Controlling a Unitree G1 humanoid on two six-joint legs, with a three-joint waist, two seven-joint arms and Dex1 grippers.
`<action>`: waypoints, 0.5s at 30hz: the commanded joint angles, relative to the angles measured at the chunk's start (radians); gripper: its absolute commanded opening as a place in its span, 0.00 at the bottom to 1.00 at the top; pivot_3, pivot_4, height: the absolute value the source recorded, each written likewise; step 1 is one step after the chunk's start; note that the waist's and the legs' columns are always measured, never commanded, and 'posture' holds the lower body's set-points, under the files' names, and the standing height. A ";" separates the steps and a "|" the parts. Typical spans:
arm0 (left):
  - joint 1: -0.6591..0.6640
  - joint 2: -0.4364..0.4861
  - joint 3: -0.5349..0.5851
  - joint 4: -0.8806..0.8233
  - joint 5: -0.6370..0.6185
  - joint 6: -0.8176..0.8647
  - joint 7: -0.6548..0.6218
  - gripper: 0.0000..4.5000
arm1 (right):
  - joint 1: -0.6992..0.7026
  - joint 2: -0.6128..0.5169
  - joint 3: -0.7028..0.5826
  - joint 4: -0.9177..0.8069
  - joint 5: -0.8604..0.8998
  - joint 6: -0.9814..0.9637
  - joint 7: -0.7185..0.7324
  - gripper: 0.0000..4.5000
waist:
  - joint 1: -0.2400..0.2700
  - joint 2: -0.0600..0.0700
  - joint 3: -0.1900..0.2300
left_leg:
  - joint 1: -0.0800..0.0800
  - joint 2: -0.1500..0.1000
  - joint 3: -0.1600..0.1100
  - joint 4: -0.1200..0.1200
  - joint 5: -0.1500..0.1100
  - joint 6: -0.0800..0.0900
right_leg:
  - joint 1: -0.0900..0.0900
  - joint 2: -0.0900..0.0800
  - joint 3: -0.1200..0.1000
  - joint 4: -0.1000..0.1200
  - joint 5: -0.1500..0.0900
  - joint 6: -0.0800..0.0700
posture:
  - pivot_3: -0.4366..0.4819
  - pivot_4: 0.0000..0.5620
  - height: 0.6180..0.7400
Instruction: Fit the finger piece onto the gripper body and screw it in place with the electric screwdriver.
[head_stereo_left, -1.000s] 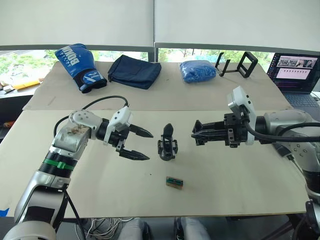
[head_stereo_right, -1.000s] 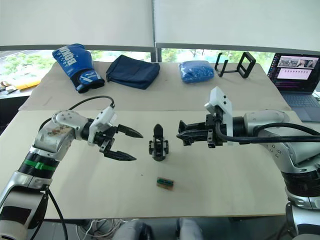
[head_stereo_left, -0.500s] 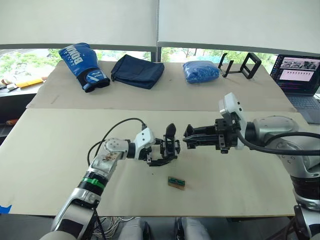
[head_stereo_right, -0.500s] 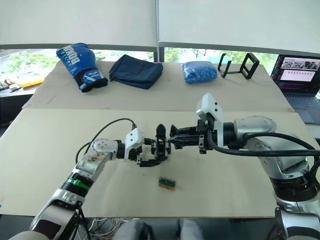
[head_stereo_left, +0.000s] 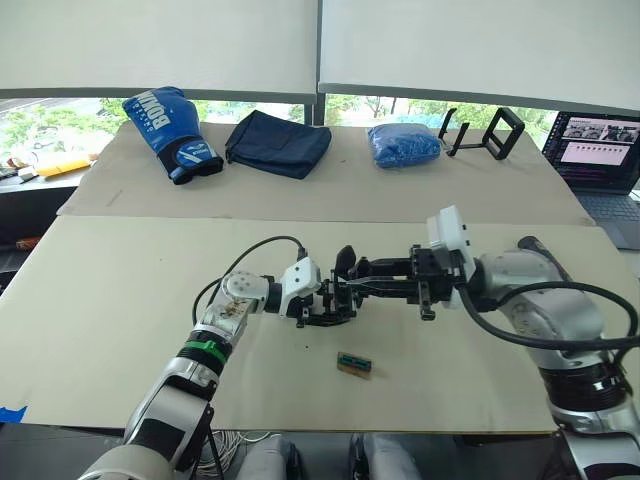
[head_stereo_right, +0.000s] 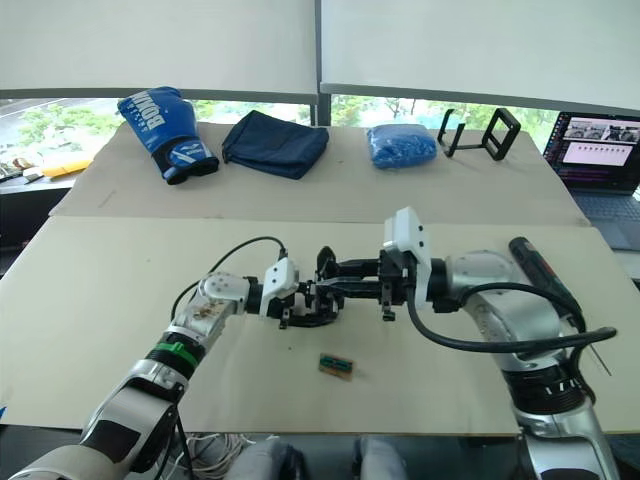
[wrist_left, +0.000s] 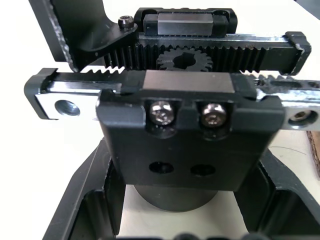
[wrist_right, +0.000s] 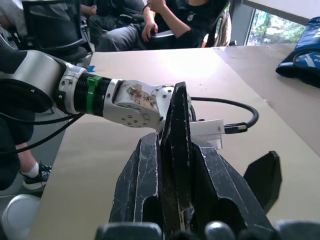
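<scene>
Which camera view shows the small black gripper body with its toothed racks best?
The left wrist view: the gripper body shows its racks, gear and two screws. The eye views show a small dark shape between both grippers.

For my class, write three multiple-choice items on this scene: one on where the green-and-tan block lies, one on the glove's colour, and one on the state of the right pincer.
1. Where does the block lie?
A) on the floor
B) on the table, nearer the robot than the gripper body
C) on a chair

2. What colour is the glove?
A) blue
B) red
C) yellow

3. The right pincer is:
A) wide open
B) shut on the block
C) shut on the finger piece

Answers:
1 B: the block lies on bare table in front of the body.
2 A: the glove is blue with white lettering.
3 C: the right wrist view shows the black wedge clamped between its fingers.
</scene>
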 joint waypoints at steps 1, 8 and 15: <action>-0.017 -0.013 0.006 0.032 0.006 -0.051 -0.022 0.52 | -0.019 0.029 0.010 0.012 -0.007 -0.040 0.017 0.09 | 0.000 0.000 0.000 | 0.000 0.000 0.000 0.000 0.000 0.000 | 0.000 0.000 0.000 0.000 0.000 0.000 | 0.48 0.27 1.00; -0.028 -0.022 0.001 0.058 0.026 -0.080 -0.034 0.52 | -0.026 0.076 0.066 0.099 -0.065 -0.095 0.052 0.09 | 0.000 0.000 0.000 | 0.000 0.000 0.000 0.000 0.000 0.000 | 0.000 0.000 0.000 0.000 0.000 0.000 | 0.48 0.27 1.00; -0.026 -0.015 0.006 0.047 0.030 -0.096 -0.031 0.52 | -0.059 0.119 0.099 0.194 -0.126 -0.147 0.075 0.09 | 0.000 0.000 0.000 | 0.000 0.000 0.000 0.000 0.000 0.000 | 0.000 0.000 -0.001 0.000 0.000 0.000 | 0.48 0.27 1.00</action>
